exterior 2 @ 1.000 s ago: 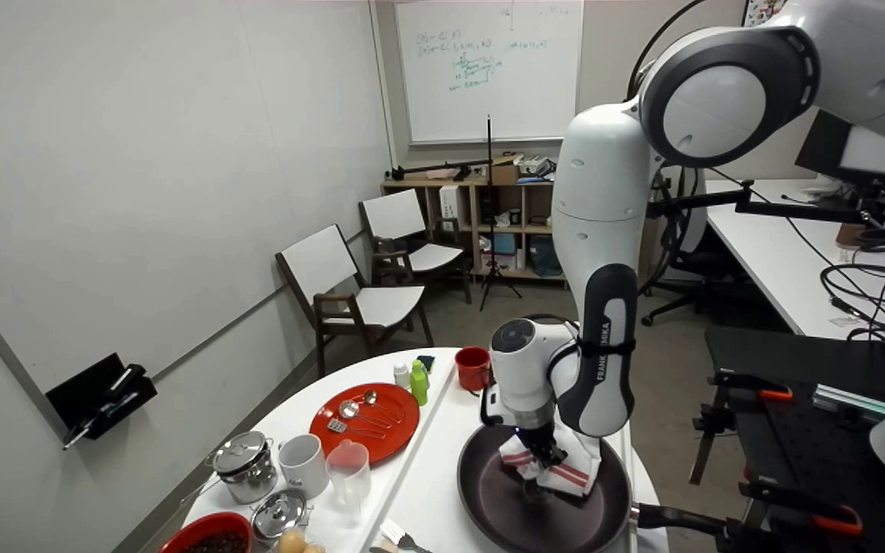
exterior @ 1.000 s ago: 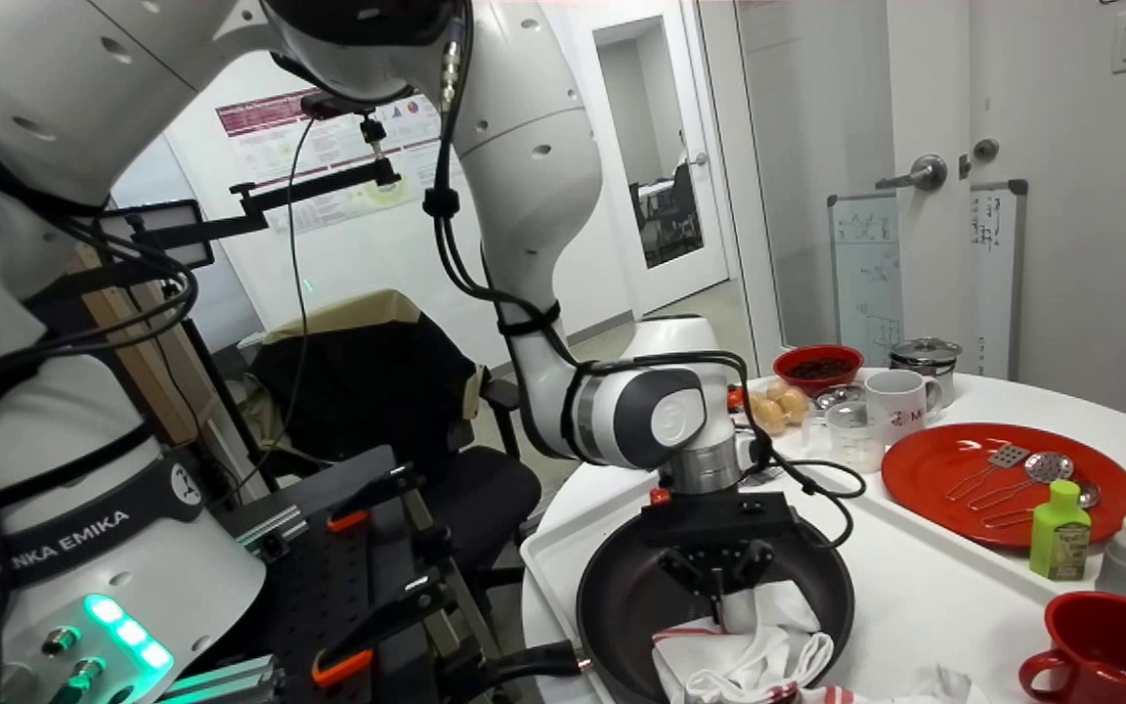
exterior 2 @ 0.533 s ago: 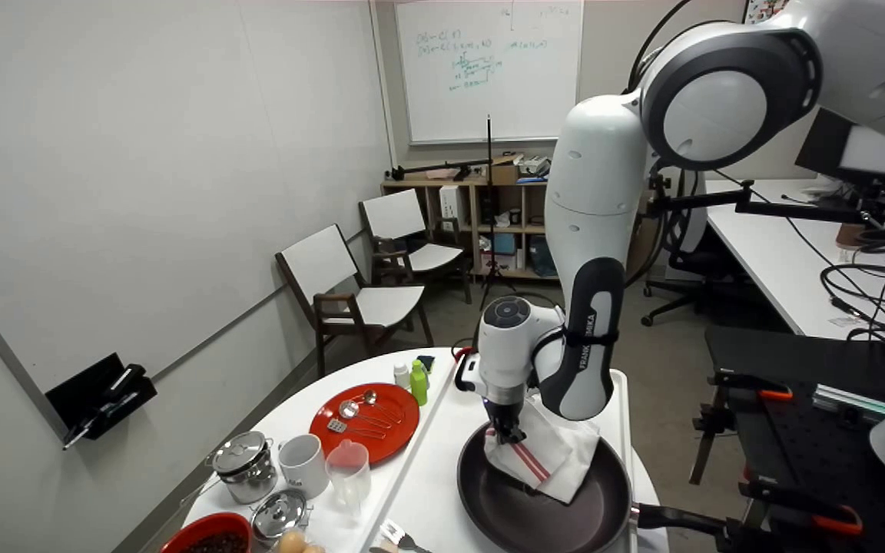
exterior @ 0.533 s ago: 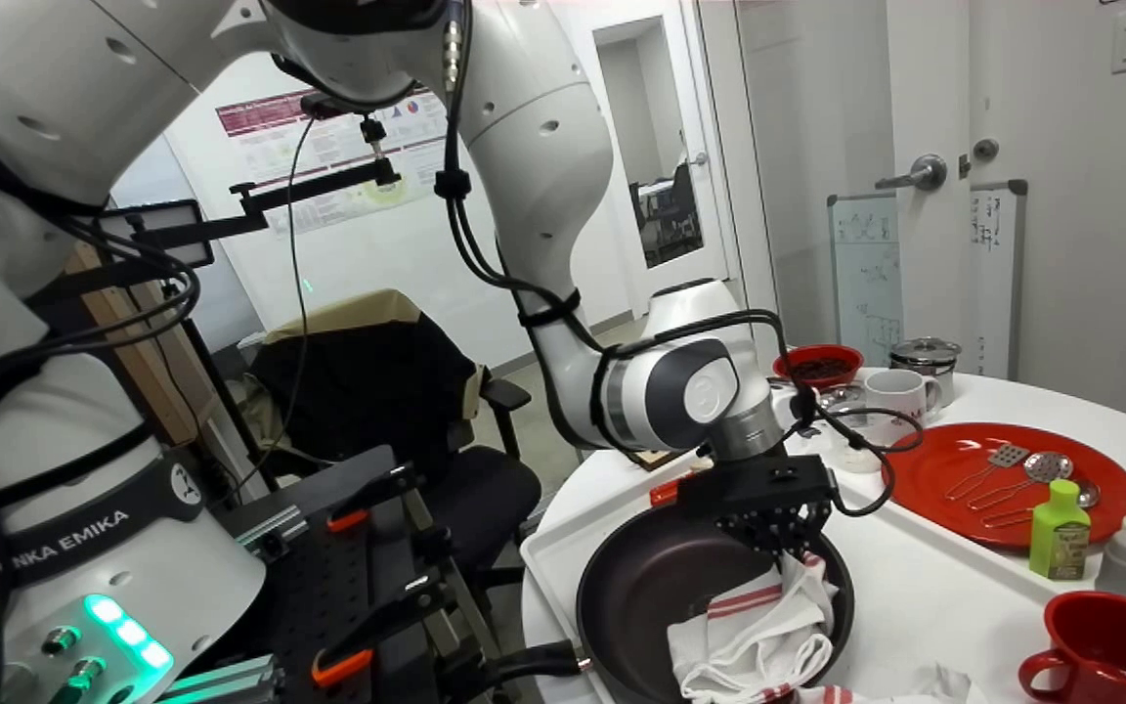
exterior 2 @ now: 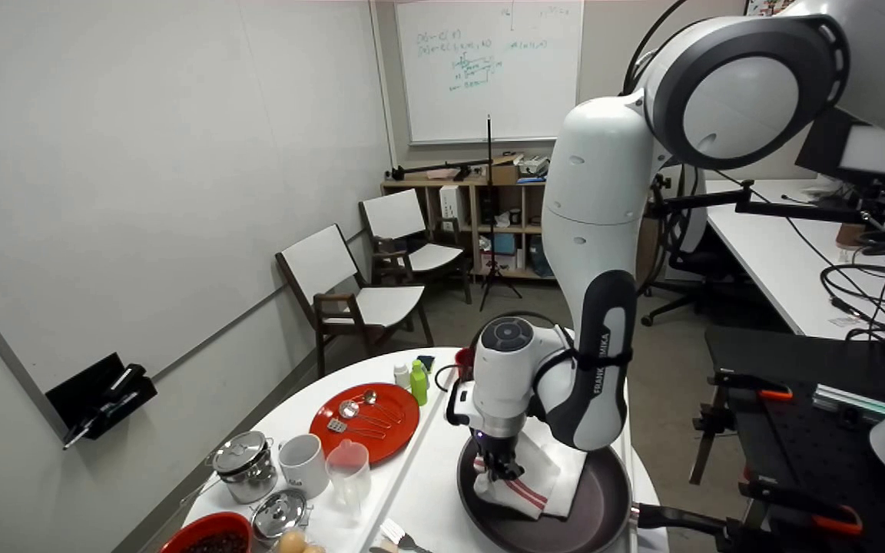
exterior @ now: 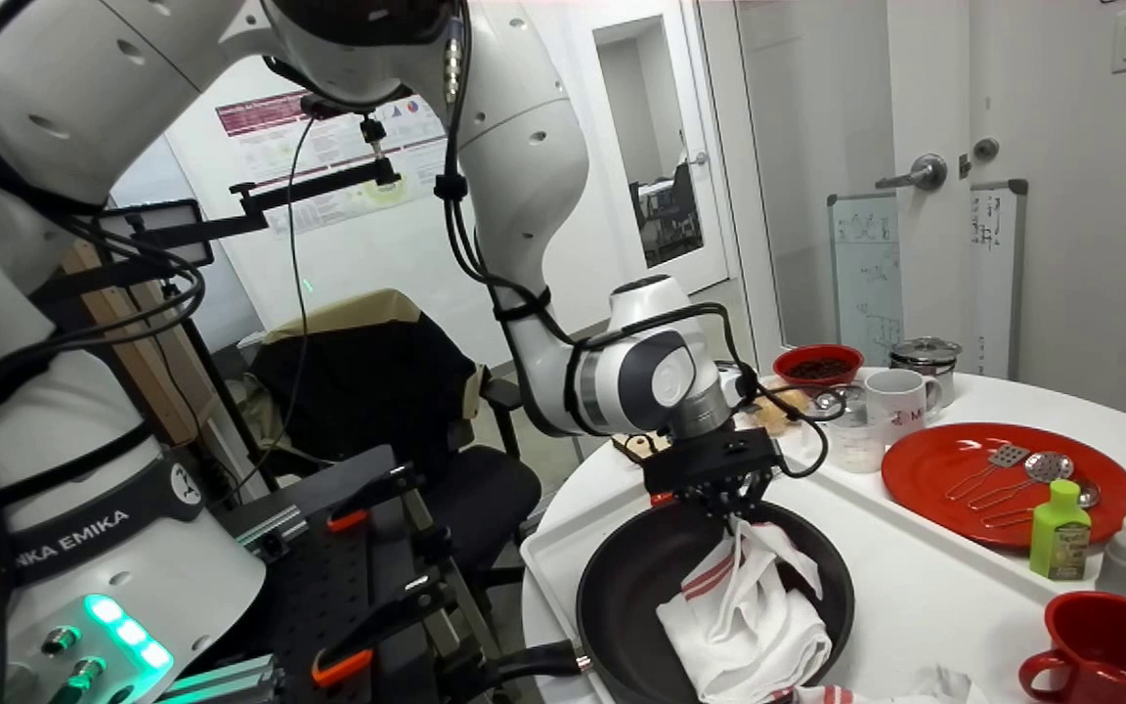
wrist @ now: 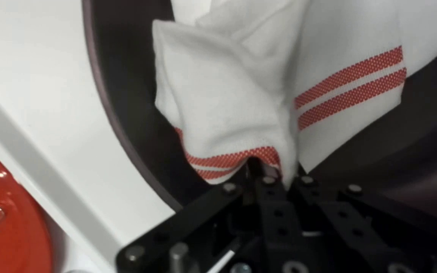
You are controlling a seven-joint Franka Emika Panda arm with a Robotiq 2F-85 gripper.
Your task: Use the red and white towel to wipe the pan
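- White woven cloth, red stripes: the red and white towel point(exterior: 749, 631), bunched inside the pan point(exterior 2: 594, 507), lower folds on its floor.
- Tool: gripper point(wrist: 278, 175) clenched on a pinch of towel near a striped edge; wrist view has fabric running in between the fingertips.
- Pinch looks raised, cloth tenting up to it from the pan floor.
- Key relation: held end is on the pan side nearer the red plate point(exterior 2: 386, 448); loose bulk spreads the other way, up the wrist view from the fingertips.
- Long axis roughly along that spread; exact lay unclear, folded and partly hidden by the arm point(exterior 2: 596, 184) in an exterior view.
- Bare floor between towel and pan handle point(exterior 2: 677, 520).
- Only one arm, no nearer/farther choice.
- Step, probably: wiping. Progress hard to call, no dirt readable.
- Next likely calls for lowering the pinch and sweeping handle-ward, across the bare patch.
- Risk: cloth bunching instead of sliding, or fingers scraping the plate-side rim.
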